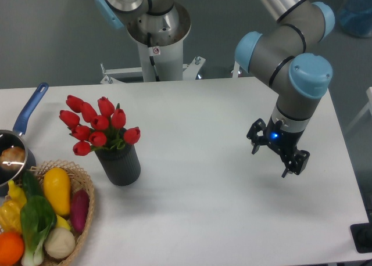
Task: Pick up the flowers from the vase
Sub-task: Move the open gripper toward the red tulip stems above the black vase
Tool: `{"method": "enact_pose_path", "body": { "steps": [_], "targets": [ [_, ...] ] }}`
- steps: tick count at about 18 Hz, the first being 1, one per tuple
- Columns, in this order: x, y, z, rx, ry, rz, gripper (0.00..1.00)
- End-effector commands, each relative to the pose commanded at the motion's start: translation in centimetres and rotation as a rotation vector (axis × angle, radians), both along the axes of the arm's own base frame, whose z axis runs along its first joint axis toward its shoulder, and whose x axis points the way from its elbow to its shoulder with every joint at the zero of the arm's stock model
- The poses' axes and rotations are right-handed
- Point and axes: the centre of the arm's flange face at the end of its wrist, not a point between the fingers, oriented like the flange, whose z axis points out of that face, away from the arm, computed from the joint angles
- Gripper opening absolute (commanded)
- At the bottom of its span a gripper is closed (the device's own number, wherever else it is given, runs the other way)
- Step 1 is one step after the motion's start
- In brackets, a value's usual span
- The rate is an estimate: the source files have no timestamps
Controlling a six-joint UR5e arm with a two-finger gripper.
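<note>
Red flowers (96, 125) standing in the dark ribbed vase (120, 164), vase on the white surface (203, 190) just right of a woven basket (87, 214) of produce, hand (278, 155) well right of the vase, fingers spread, holding nothing

A small sticker on the arm's base column (155, 51) is too small to read.

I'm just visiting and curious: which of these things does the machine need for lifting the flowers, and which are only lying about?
For the job:
- bunch of red tulip buds
- dark ribbed cylindrical vase
- black two-finger pincer, open, far right of the vase

Lying about:
- steel saucepan with blue handle
- woven basket of vegetables
</note>
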Motion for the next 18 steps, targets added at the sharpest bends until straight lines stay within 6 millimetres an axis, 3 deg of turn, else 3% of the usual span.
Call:
{"method": "enact_pose_path", "body": {
  "steps": [4, 6, 9, 14, 18],
  "targets": [
    [0.7, 0.0, -0.1, -0.001, -0.006, -0.003, 1.00],
    [3.8, 0.4, -0.6, -0.005, -0.027, -0.028, 1.00],
    [6.7, 0.2, -1.3, -0.005, -0.062, -0.039, 1.00],
    [10.9, -1.3, 0.7, 0.182, -0.153, -0.041, 1.00],
    [12.4, -1.4, 2.4, 0.273, -0.193, -0.030, 1.00]
  ]
}}
